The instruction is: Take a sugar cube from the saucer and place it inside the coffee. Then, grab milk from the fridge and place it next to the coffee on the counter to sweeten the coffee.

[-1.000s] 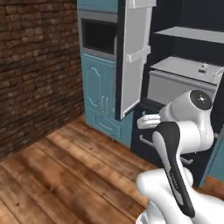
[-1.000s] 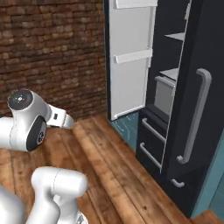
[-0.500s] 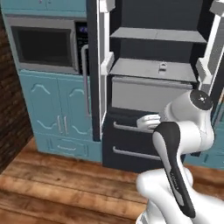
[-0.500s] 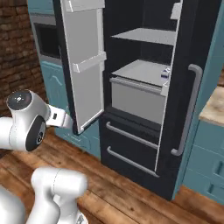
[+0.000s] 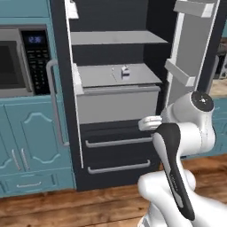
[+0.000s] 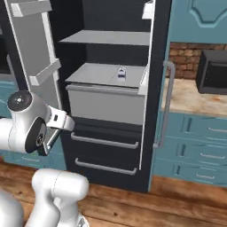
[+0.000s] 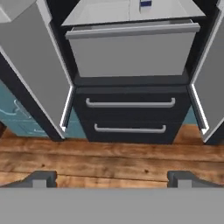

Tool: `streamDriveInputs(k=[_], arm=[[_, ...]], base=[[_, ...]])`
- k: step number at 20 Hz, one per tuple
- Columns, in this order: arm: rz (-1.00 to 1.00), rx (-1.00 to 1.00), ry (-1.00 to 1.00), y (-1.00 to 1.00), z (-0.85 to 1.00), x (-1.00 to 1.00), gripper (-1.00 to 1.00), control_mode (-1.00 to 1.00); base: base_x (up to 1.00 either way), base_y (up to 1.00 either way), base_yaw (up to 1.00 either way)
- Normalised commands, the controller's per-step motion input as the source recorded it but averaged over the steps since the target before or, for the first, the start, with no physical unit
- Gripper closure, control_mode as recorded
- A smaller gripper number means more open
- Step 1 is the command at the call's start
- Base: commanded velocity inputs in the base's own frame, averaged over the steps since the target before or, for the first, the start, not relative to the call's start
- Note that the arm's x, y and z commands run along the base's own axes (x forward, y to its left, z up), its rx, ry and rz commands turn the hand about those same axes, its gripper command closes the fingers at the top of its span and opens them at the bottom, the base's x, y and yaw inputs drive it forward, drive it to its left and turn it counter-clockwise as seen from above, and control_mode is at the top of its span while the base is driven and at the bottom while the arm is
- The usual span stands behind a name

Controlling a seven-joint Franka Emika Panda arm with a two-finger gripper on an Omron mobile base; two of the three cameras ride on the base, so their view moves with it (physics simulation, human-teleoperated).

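Note:
The fridge (image 5: 116,153) stands open in front of me, both doors swung out, with dark walls, pale grey shelves and two lower drawers (image 7: 130,114) with bar handles. The milk (image 5: 125,71), a small white carton with a blue band, stands toward the back of the middle shelf (image 6: 106,73) above a grey drawer (image 7: 131,50); its base shows at the top edge of the hand view (image 7: 145,4). My gripper (image 7: 113,179) is open and empty, held low and well short of the fridge, facing the lower drawers. The coffee, the saucer and the sugar cube are out of view.
The open fridge doors (image 6: 39,57) (image 5: 190,66) flank the approach on both sides. A beige counter (image 6: 190,101) over teal cabinets lies right of the fridge, with a dark appliance (image 6: 213,71) on it. A built-in oven (image 5: 20,62) sits to the left. Wooden floor (image 7: 113,159) lies below.
The whole picture has shifted: the base has turned, so the fridge now faces me squarely. The gripper has stayed open with nothing in it.

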Motion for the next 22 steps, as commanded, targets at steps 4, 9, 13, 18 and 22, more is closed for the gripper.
streamDriveInputs(k=[4,9,13,18,22], arm=[[0.00,0.00,0.00,0.00,0.00,0.00,-1.00,1.00],[0.00,0.00,0.00,0.00,0.00,0.00,-1.00,1.00],[0.00,0.00,0.00,0.00,0.00,0.00,-1.00,1.00],[0.00,0.00,0.00,0.00,0.00,0.00,-1.00,1.00],[0.00,0.00,0.00,0.00,0.00,0.00,-1.00,1.00]], base=[[0.64,0.37,-0.30],[0.70,0.09,-0.14],[0.70,0.00,-0.13],[0.58,0.03,-0.11],[0.68,0.01,-0.10]])
